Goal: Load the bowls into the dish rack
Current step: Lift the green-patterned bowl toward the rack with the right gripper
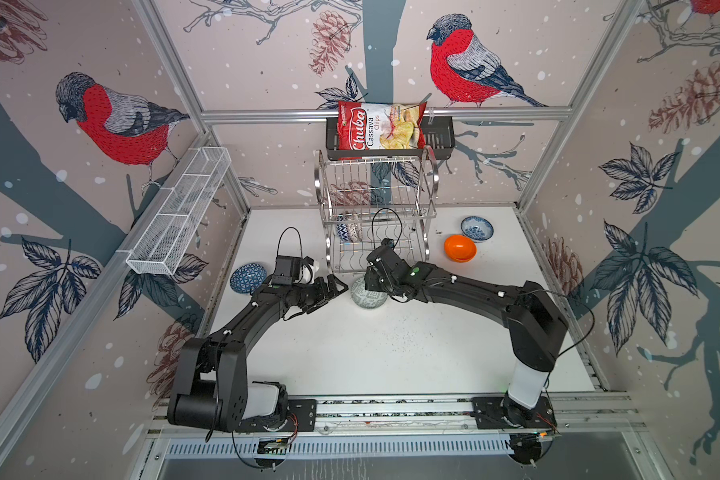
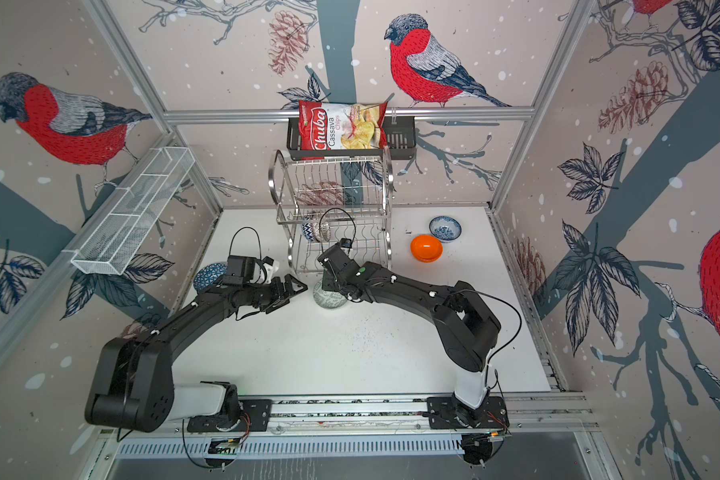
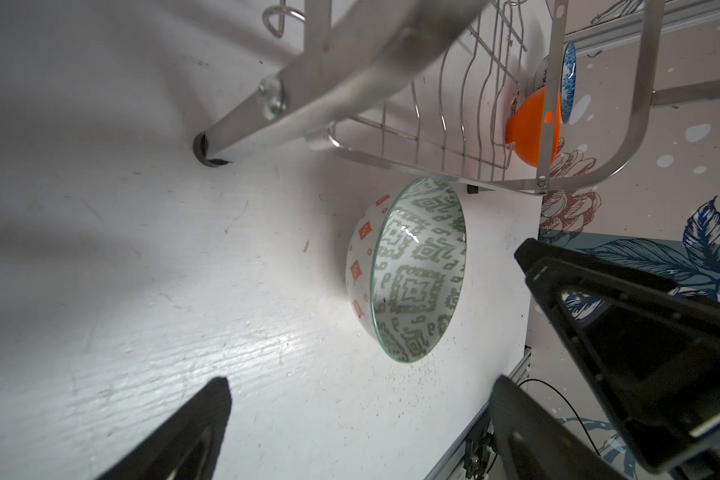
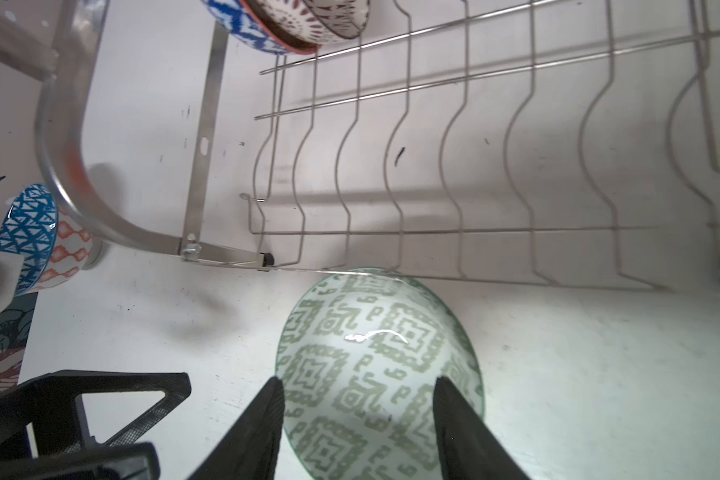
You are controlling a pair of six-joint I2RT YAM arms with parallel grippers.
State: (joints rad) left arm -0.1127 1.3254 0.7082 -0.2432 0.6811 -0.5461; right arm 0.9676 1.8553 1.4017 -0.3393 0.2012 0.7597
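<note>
The right hand (image 4: 359, 384) hangs over the grey-green bowl (image 4: 375, 340) with its fingers partly spread, gripping nothing. One fingertip lies over the rim and the other over the inside; whether either touches the glaze cannot be told. That bowl stands upright on the white surface (image 1: 391, 353), just in front of the dish rack (image 1: 416, 215). The left hand (image 1: 329, 296) is spread wide and empty, just beside the bowl. A blue patterned bowl (image 4: 246, 29) and a dotted bowl (image 4: 333, 16) stand on edge together at one end of the rack's lower tier. An orange bowl (image 1: 460, 248), a floral bowl (image 1: 476, 228) and a blue-lined bowl (image 1: 248, 278) sit on the surface outside the rack.
</note>
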